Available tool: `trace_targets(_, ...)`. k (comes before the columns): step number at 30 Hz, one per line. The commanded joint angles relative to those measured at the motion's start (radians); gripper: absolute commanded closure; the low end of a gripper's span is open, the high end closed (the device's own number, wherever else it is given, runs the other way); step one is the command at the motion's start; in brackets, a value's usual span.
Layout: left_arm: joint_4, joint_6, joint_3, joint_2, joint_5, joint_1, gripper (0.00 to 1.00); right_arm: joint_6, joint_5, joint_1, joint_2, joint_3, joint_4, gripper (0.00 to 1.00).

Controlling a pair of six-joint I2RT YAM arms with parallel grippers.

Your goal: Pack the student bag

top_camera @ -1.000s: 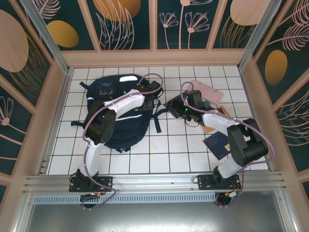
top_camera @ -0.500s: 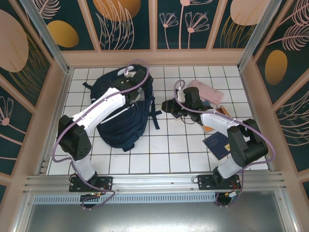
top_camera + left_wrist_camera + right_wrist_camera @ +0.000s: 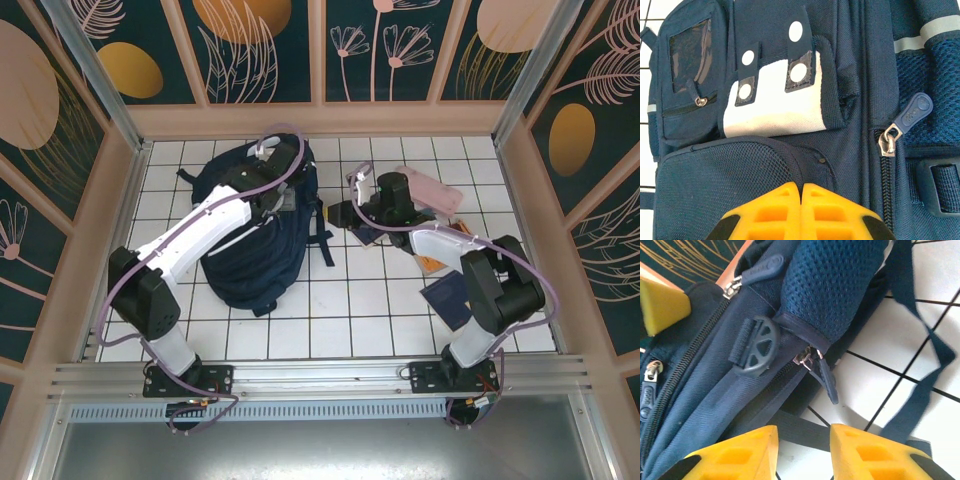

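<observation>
Right, top view first: the student bag [image 3: 245, 255] lies on the left half of the white-tiled table [image 3: 350, 320], its top end toward the far wall. My left arm [image 3: 200, 228] reaches across it to the upper part. My right arm [image 3: 445, 248] stretches over to the bag's right edge. Past the right arm sits a pink pencil case [image 3: 437, 193], and nearer the front a dark booklet [image 3: 448, 298] (both well apart from the bag).

Left wrist cam: left pincer [image 3: 801, 195] has its yellow fingers pressed together, right at a mesh pocket [image 3: 725, 170]. Beyond it is a white patch [image 3: 772, 107] w/ two dark tabs, a small windowed zip pocket [image 3: 687, 85] to the left and a blue zipper pull [image 3: 910, 116] on the right.

Right wrist cam: right pincer [image 3: 804, 442] fingers stand apart, a dark strap [image 3: 800, 432] crossing the gap btwn them; can't tell if they touch it. Above are a dark zipper pull [image 3: 824, 375], a round black buckle [image 3: 755, 346] and a mesh side pocket [image 3: 840, 285].
</observation>
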Motion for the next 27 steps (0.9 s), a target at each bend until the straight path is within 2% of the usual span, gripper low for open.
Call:
trace_targets(1,0.094,0.053,0.007,-0.066,0.005,-0.001,1.00,0.028,-0.057,0.035,0.044,0.006,0.109,0.67)
trace_targets(3,0.097,0.077,0.002,-0.073,0.021,-0.002,1.00,0.057,-0.027,0.035,0.075,0.030,0.122,0.65)
trace_targets(6,0.100,0.111,-0.017,-0.090,0.025,-0.001,1.00,0.073,0.070,0.031,0.111,0.072,0.111,0.52)
trace_targets(10,0.119,0.144,-0.055,-0.134,0.039,0.000,1.00,0.148,0.156,-0.007,0.144,0.088,0.122,0.52)
trace_targets(14,0.160,0.170,-0.111,-0.190,0.035,0.000,1.00,0.231,0.103,-0.071,0.167,0.053,0.201,0.61)
trace_targets(17,0.193,0.167,-0.137,-0.210,0.050,-0.001,1.00,0.190,0.063,-0.076,0.147,0.034,0.186,0.63)
trace_targets(21,0.198,0.161,-0.128,-0.199,0.046,-0.001,1.00,0.082,-0.042,-0.074,0.078,-0.036,0.171,0.62)
trace_targets(27,0.198,0.126,-0.095,-0.174,-0.011,-0.001,1.00,0.062,-0.168,-0.063,0.002,-0.156,0.238,0.56)
